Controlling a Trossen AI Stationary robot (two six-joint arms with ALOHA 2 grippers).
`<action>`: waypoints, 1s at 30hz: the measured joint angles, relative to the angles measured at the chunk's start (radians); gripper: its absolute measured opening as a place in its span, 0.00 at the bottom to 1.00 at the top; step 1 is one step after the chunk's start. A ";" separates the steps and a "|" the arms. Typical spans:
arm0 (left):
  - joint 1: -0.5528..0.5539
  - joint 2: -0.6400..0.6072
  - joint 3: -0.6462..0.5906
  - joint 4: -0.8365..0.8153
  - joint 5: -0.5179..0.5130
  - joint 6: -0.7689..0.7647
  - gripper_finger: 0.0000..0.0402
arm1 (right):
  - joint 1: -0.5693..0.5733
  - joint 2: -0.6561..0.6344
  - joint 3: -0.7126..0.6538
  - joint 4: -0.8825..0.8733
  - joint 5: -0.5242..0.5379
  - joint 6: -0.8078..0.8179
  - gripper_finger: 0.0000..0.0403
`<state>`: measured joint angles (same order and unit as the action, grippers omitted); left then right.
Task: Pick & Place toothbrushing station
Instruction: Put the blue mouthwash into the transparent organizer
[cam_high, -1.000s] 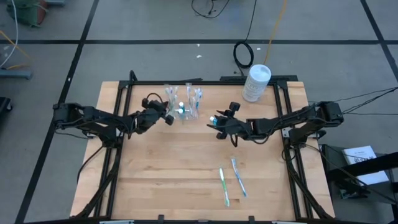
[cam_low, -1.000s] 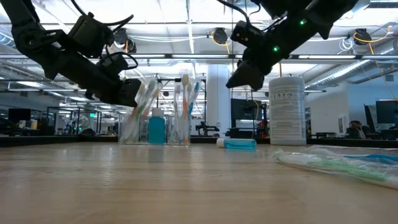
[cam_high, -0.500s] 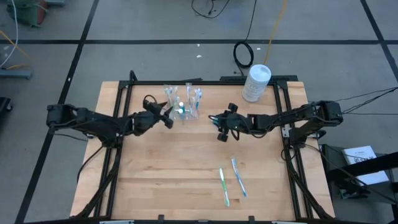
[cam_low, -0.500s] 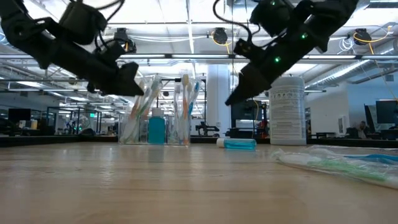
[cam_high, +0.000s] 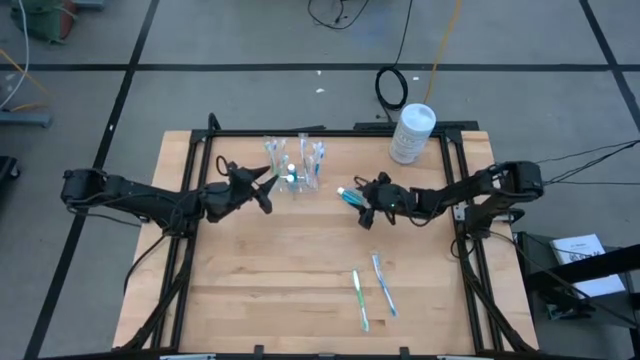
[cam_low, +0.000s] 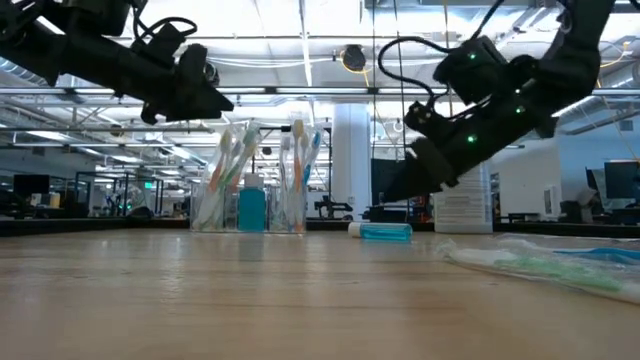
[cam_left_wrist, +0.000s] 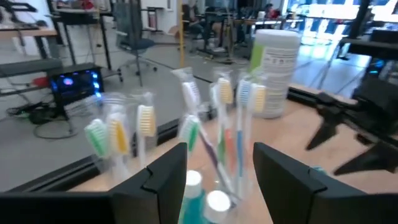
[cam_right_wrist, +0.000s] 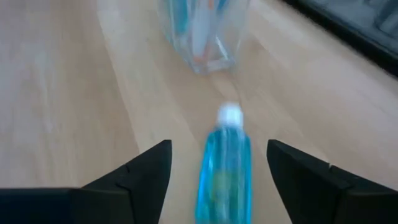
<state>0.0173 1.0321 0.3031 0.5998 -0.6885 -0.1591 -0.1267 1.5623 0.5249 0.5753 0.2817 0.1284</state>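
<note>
— Where is your holder?

— The clear toothbrush holder (cam_high: 293, 167) stands upright near the table's (cam_high: 260, 280) far edge, brushes upright in its slots, a small blue bottle inside it.

— And your left gripper (cam_high: 262, 186)?

— It hangs just beside the holder, raised off the wood. You can see its fingers (cam_left_wrist: 163, 174) spread apart with nothing between them.

— The right gripper (cam_high: 364, 192)?

— It sits low by the blue tube (cam_right_wrist: 225, 167) lying flat on the wood. Its fingers (cam_right_wrist: 147, 167) stand wide on either side of the tube, not touching it.

— Anything else?

— Two wrapped toothbrushes (cam_high: 372, 292) lie near your front edge, and a white tub (cam_high: 411, 133) stands at the far right corner.
</note>
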 joint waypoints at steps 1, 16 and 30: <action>-0.004 0.000 0.000 0.003 0.012 -0.002 0.48 | -0.006 0.018 -0.006 0.047 -0.020 -0.002 0.64; -0.050 0.000 0.000 0.024 0.042 -0.051 0.48 | -0.038 0.295 -0.006 0.183 0.047 0.048 0.59; -0.086 0.000 0.000 0.025 0.357 -0.052 0.48 | -0.023 0.305 -0.011 0.360 -0.084 -0.080 0.36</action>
<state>-0.0689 1.0321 0.3031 0.6250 -0.3313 -0.2112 -0.1494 1.8675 0.5144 0.9352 0.1978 0.0486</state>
